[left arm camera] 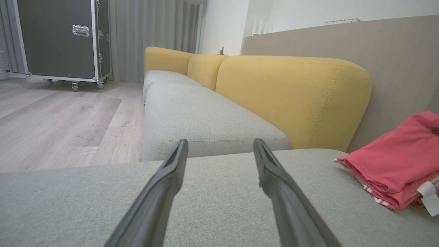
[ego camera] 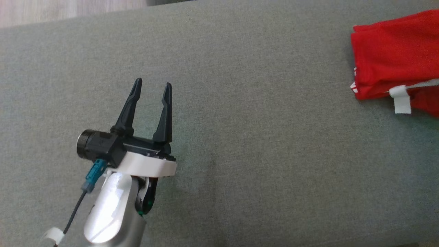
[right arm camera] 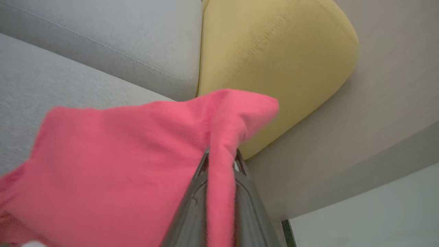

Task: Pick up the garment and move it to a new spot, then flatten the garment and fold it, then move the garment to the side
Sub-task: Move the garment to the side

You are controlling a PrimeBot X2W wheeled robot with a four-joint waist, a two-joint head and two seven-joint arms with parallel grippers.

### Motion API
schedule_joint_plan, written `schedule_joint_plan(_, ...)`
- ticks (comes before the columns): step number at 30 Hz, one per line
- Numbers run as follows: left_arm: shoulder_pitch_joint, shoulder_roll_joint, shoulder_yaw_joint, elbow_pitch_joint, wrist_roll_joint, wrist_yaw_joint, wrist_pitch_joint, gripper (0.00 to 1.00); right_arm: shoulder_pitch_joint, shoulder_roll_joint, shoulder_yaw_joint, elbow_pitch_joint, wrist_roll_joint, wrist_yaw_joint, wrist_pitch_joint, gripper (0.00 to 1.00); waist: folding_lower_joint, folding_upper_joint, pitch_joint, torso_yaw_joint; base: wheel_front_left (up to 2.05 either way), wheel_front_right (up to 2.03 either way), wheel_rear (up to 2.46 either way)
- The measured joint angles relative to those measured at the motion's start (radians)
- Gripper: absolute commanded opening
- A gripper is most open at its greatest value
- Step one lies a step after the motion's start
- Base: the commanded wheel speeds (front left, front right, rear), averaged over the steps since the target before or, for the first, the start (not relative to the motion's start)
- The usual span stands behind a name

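The garment [ego camera: 394,55] is red, folded into a thick bundle with a white tag, and lies at the far right of the grey cushion [ego camera: 240,120]. In the left wrist view the garment [left arm camera: 394,168] sits off to the right. My left gripper [ego camera: 151,87] hovers open over bare cushion at the lower left, well away from the cloth; its two dark fingers [left arm camera: 164,181] stand apart with nothing between them. My right gripper [right arm camera: 221,159] is shut on a pinched fold of the garment [right arm camera: 120,164], which drapes away to the left of its fingers.
A yellow backrest [left arm camera: 291,99] rises behind a second grey seat [left arm camera: 199,116] beyond the cushion's edge. A wood floor [left arm camera: 61,120] and a black wheeled case [left arm camera: 58,37] lie off to the left. A beige panel [left arm camera: 394,61] stands behind the garment.
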Motion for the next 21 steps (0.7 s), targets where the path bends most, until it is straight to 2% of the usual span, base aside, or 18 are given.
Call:
schedule_joint_plan(9, -0.013, 0.0, 0.001, 0.008, 0.003, -0.006, -0.001, 1.0, 0.004, -0.074, -0.067, 0.029, -0.005, 0.0, 0.058, 0.0, -0.0001, 0.0, 0.04, 0.003, 0.0, 0.0, 0.0)
schedule_joint_plan(18, -0.034, -0.001, 0.028, 0.013, 0.027, -0.014, -0.001, 1.0, 0.024, -0.065, -0.13, 0.047, -0.073, 0.0, 0.064, 0.0, -0.0002, 0.0, 0.064, 0.002, 0.0, 0.0, 0.0)
schedule_joint_plan(19, -0.035, -0.001, 0.029, 0.013, 0.027, -0.014, -0.001, 1.0, 0.024, -0.058, -0.143, 0.046, -0.082, 0.0, 0.064, 0.71, -0.0002, 0.0, 0.066, 0.002, 0.0, 0.0, 0.0)
schedule_joint_plan(20, -0.037, -0.001, 0.031, 0.013, 0.028, -0.015, -0.001, 1.0, 0.024, -0.05, -0.16, 0.043, -0.09, 0.0, 0.062, 0.71, -0.0002, 0.0, 0.069, 0.002, 0.0, 0.0, 0.0)
schedule_joint_plan(21, -0.04, -0.001, 0.033, 0.014, 0.03, -0.015, -0.001, 1.0, 0.023, -0.041, -0.178, 0.042, -0.092, 0.0, 0.062, 1.0, -0.0001, 0.0, 0.071, 0.002, 0.0, 0.0, 0.0)
